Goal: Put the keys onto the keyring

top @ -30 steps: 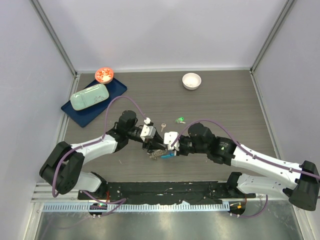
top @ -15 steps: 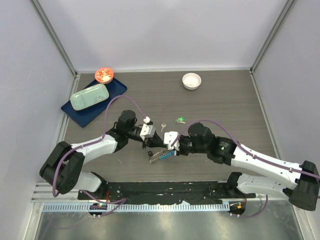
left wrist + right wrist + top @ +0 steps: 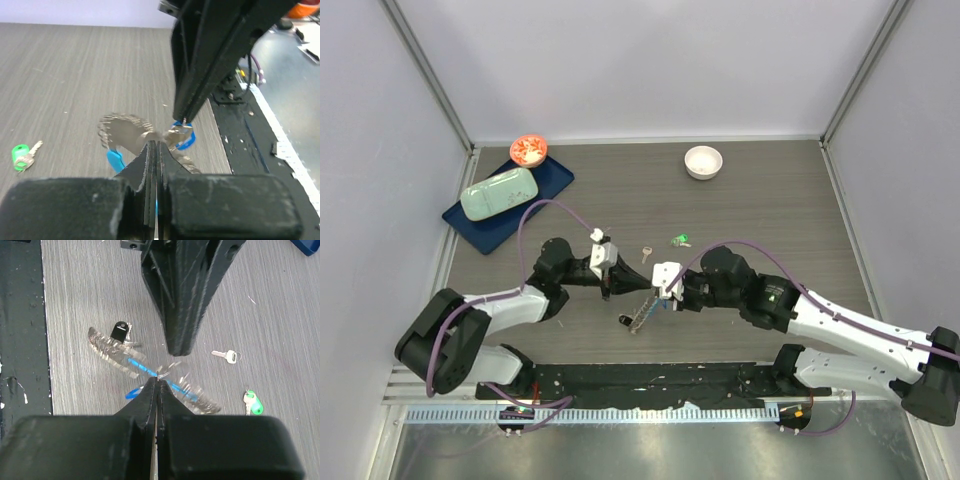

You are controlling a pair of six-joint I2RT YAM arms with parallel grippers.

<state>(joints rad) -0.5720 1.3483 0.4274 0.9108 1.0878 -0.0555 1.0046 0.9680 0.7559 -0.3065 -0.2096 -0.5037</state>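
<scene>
Near the tabletop's (image 3: 770, 200) front edge, the right gripper (image 3: 157, 380) is clamped on the keyring (image 3: 112, 354), whose bead chain dangles blurred. The left gripper (image 3: 153, 145), also closed, has its tips at the chain, but any pinch is unclear. Farther back, the silver key (image 3: 646, 254) and green key (image 3: 680, 240) lie loose, so threading looks unfinished.

Top cam overhead; wrist cams close, opposed

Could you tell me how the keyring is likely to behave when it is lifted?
Probably floppy: the keyring droops from the right gripper. Likely swings easily; its beads look motion-blurred. Probably light, since a fingertip pinch carries it.
</scene>
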